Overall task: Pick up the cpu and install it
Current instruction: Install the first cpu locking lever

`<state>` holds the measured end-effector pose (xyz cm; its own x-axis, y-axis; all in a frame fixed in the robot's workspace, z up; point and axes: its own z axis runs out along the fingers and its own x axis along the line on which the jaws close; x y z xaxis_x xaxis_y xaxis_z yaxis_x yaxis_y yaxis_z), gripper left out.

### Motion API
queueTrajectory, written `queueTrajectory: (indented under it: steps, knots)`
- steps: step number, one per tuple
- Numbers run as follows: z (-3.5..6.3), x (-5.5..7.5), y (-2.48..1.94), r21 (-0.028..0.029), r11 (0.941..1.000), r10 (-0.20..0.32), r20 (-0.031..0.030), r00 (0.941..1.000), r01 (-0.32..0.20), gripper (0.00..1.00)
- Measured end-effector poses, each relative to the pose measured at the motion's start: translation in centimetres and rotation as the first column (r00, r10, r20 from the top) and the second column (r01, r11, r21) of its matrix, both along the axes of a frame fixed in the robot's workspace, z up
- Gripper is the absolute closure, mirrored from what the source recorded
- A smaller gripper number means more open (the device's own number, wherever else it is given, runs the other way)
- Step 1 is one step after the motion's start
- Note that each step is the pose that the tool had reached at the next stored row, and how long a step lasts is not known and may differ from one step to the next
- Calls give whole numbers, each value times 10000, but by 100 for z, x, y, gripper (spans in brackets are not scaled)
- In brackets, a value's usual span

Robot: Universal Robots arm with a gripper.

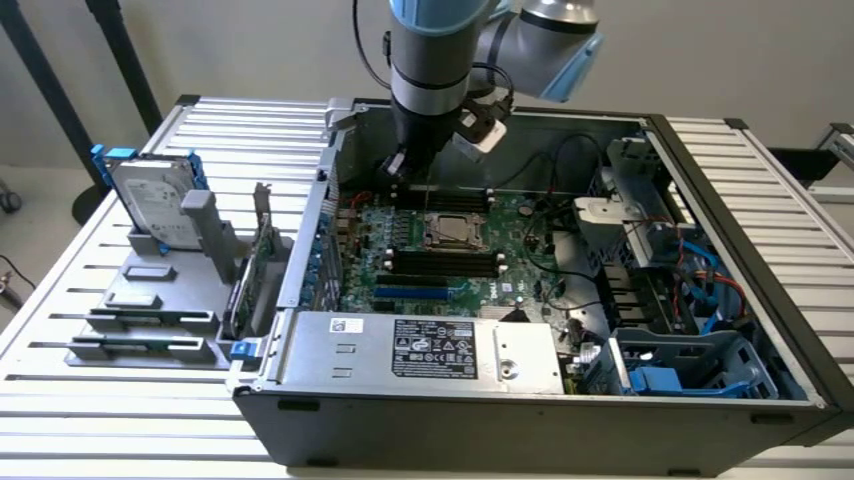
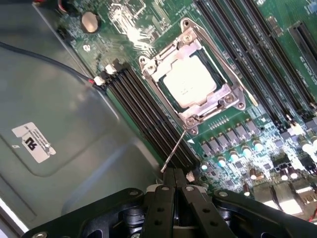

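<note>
The cpu point(image 2: 189, 85), a small square chip with a silvery top, lies flat inside the metal-framed socket point(image 2: 233, 91) of the green board point(image 1: 514, 270); in the exterior view the cpu point(image 1: 450, 230) sits mid-board. My gripper point(image 2: 173, 173) is shut, low over the board beside the black memory slots point(image 2: 143, 116). The socket's thin wire lever point(image 2: 174, 151) runs from the frame down to my fingertips; whether it is pinched between them I cannot tell. From the exterior view the gripper point(image 1: 396, 172) hangs inside the open case, near the board's far edge.
The case's grey side wall point(image 2: 59, 124) lies close beside my fingers. A silver hard drive with blue rails point(image 1: 144, 195) stands on a grey rack at the exterior view's left. The power supply box point(image 1: 420, 345) fills the case's near side; cables and a blue drive cage point(image 1: 667, 375) sit on the exterior view's right.
</note>
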<state>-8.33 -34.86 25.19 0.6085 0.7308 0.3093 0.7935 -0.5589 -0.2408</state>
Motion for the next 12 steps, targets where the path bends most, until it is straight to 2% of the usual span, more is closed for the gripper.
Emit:
queueTrajectory:
  steps: [3,6,9,12]
  knots:
    - [-1,29,1,-31,10000,-12,246,9997,13,89]
    - [-9,63,0,-97,9999,-22,403,9992,26,89]
    - [-34,78,0,-162,9999,-32,479,9988,40,89]
    - [-64,79,0,-168,9998,-35,509,9987,44,89]
